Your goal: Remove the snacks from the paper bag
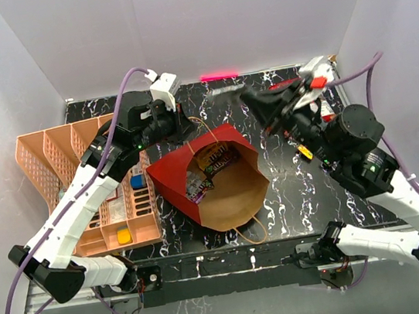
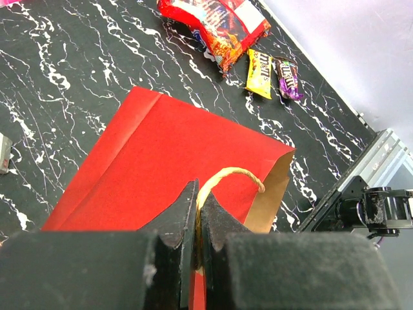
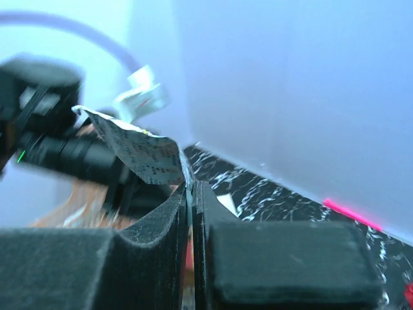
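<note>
Far left is the peach tray (image 1: 46, 160), with a blue block (image 1: 136, 181) and a yellow block (image 1: 124, 236) in it. The left claw (image 2: 197, 194) is pinched tight on the cord handle (image 2: 232, 173) of the red paper bag (image 2: 168, 152). The bag sits mid-table (image 1: 292, 192) with its mouth gaping, and there's a brown packet (image 1: 217, 157) and a purple packet (image 1: 197, 188) inside. To the right, a red snack bag (image 2: 216, 26), a yellow packet (image 2: 259, 74) and a purple wrapper (image 2: 287, 81) lie out on the table. The right claw (image 3: 191, 188) is clamped on a silver packet (image 3: 145, 155), held up in the air.
</note>
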Action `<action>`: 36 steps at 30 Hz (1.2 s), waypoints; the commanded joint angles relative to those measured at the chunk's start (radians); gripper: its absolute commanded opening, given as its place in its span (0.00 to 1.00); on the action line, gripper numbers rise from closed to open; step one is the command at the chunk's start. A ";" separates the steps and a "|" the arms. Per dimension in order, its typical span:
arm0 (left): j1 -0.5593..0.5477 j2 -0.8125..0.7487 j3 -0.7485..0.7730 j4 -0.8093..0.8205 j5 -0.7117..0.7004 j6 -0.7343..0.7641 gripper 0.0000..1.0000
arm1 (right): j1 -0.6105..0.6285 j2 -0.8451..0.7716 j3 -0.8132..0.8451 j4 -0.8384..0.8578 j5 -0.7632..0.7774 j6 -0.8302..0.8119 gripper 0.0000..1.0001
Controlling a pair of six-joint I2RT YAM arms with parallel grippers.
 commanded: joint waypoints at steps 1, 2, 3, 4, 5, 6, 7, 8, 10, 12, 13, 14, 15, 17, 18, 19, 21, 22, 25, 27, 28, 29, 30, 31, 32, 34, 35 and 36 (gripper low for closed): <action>-0.004 -0.015 0.016 0.004 -0.010 0.001 0.00 | -0.001 0.100 0.087 0.083 0.514 0.176 0.08; -0.004 -0.017 0.015 0.004 -0.006 0.000 0.00 | -0.003 0.125 0.094 0.102 0.581 0.168 0.08; -0.004 -0.019 0.015 0.005 -0.004 -0.001 0.00 | -0.014 0.150 0.102 0.117 0.626 0.164 0.08; -0.004 -0.020 0.013 0.005 -0.003 -0.001 0.00 | -0.039 0.176 0.106 0.131 0.649 0.163 0.08; -0.004 -0.023 0.012 0.005 -0.002 -0.002 0.00 | -0.078 0.199 0.107 0.138 0.641 0.179 0.08; -0.004 -0.024 0.011 0.005 -0.002 -0.002 0.00 | -0.139 0.221 0.108 0.139 0.602 0.207 0.08; -0.004 -0.027 0.009 0.003 0.002 -0.002 0.00 | -0.211 0.240 0.098 0.136 0.543 0.254 0.08; -0.004 -0.026 0.007 0.003 0.004 -0.002 0.00 | -0.283 0.256 0.082 0.134 0.482 0.311 0.08; -0.004 -0.031 0.004 0.000 0.005 -0.001 0.00 | -0.417 0.284 0.031 0.136 0.361 0.412 0.08; -0.004 -0.034 0.001 -0.003 0.006 -0.001 0.00 | -0.528 0.306 -0.033 0.156 0.261 0.494 0.08; -0.004 -0.037 -0.002 -0.003 0.006 0.001 0.00 | -0.587 0.312 -0.075 0.172 0.205 0.558 0.08; -0.004 -0.041 -0.004 -0.004 0.005 0.001 0.00 | -0.651 0.317 -0.119 0.191 0.135 0.612 0.08; -0.004 -0.043 -0.004 -0.005 0.003 0.002 0.00 | -0.707 0.319 -0.170 0.212 0.067 0.663 0.08; -0.004 -0.048 -0.005 -0.008 0.002 0.005 0.00 | -0.803 0.315 -0.274 0.257 -0.033 0.723 0.08; -0.004 -0.050 -0.005 -0.010 -0.001 0.007 0.00 | -0.846 0.306 -0.334 0.290 -0.074 0.750 0.08; -0.004 -0.051 -0.007 -0.011 -0.003 0.011 0.00 | -0.893 0.296 -0.398 0.352 -0.132 0.764 0.08; -0.004 -0.053 -0.012 -0.009 -0.005 0.013 0.00 | -0.955 0.276 -0.509 0.451 -0.204 0.781 0.08; -0.004 -0.052 -0.014 -0.008 -0.005 0.013 0.00 | -0.970 0.267 -0.553 0.485 -0.227 0.785 0.08; -0.004 -0.047 -0.019 -0.002 0.004 0.013 0.00 | -1.037 0.265 -0.654 0.541 -0.247 0.771 0.08; -0.004 -0.047 -0.018 0.001 0.015 0.010 0.00 | -1.094 0.259 -0.714 0.543 -0.253 0.763 0.08; -0.004 -0.049 -0.018 0.002 0.018 0.010 0.00 | -1.124 0.257 -0.749 0.551 -0.262 0.767 0.08; -0.004 -0.051 -0.018 0.000 0.018 0.010 0.00 | -1.157 0.258 -0.791 0.578 -0.291 0.767 0.08; -0.004 -0.053 -0.018 -0.001 0.016 0.011 0.00 | -1.186 0.260 -0.823 0.594 -0.309 0.764 0.08; -0.004 -0.055 -0.018 -0.004 0.013 0.012 0.00 | -1.210 0.264 -0.843 0.599 -0.318 0.759 0.08; -0.004 -0.055 -0.018 -0.003 0.010 0.013 0.00 | -1.231 0.267 -0.857 0.598 -0.325 0.747 0.08; -0.004 -0.057 -0.018 -0.003 0.011 0.013 0.00 | -1.273 0.270 -0.898 0.600 -0.352 0.734 0.08; -0.003 -0.058 -0.019 -0.001 0.013 0.013 0.00 | -1.292 0.271 -0.916 0.603 -0.362 0.731 0.08; -0.004 -0.058 -0.021 0.000 0.016 0.012 0.00 | -1.308 0.271 -0.928 0.603 -0.370 0.729 0.08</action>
